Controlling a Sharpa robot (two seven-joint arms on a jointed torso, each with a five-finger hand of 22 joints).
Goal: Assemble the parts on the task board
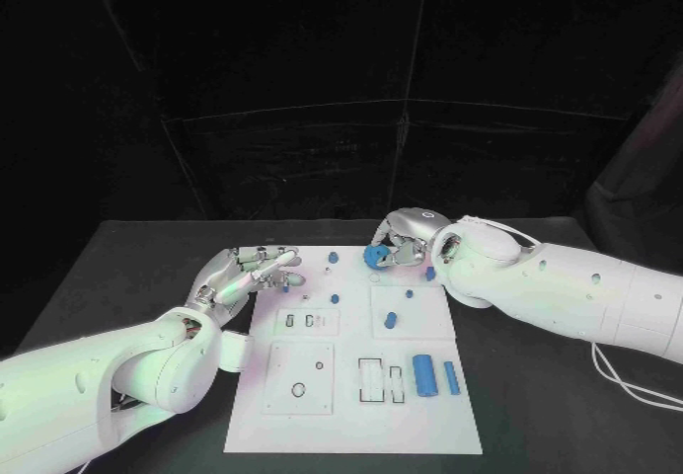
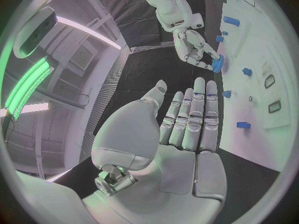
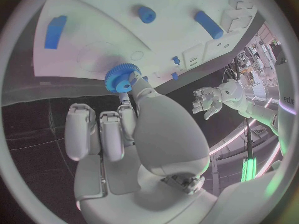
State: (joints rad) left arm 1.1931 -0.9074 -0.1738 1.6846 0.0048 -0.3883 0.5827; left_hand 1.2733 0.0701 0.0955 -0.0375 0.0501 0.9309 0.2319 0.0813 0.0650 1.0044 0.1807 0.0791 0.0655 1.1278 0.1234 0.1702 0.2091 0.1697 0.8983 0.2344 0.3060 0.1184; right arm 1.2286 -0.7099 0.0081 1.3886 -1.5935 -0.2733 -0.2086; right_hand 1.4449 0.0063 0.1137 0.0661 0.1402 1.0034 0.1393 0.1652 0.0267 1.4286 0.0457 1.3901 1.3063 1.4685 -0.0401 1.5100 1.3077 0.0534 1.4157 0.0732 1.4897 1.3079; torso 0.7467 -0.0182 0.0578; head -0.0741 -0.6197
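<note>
Black bench (image 1: 128, 286) fills the lower half of the head view, and on its middle lies the white task board (image 1: 356, 425), running from the centre of the frame down to the lower edge. The right robot hand (image 1: 403, 244) sits just above the board's upper right corner, pinching a blue toothed gear (image 1: 376, 257) between thumb and fingertips, the gear held at the board's top edge and not yet seated. The left robot hand (image 1: 252, 273) rests at the board's upper left edge, fingers spread and straight, holding nothing. Smaller blue parts lie further down: a long cylinder (image 1: 424, 372) and a slim bar (image 1: 451, 377) at lower right, a short peg piece (image 1: 390, 320) near the centre. The step in hand appears to be fitting the gear onto its post; it would go best with the gear kept level, its bore lined up squarely, then lowered straight without forcing the teeth.
</note>
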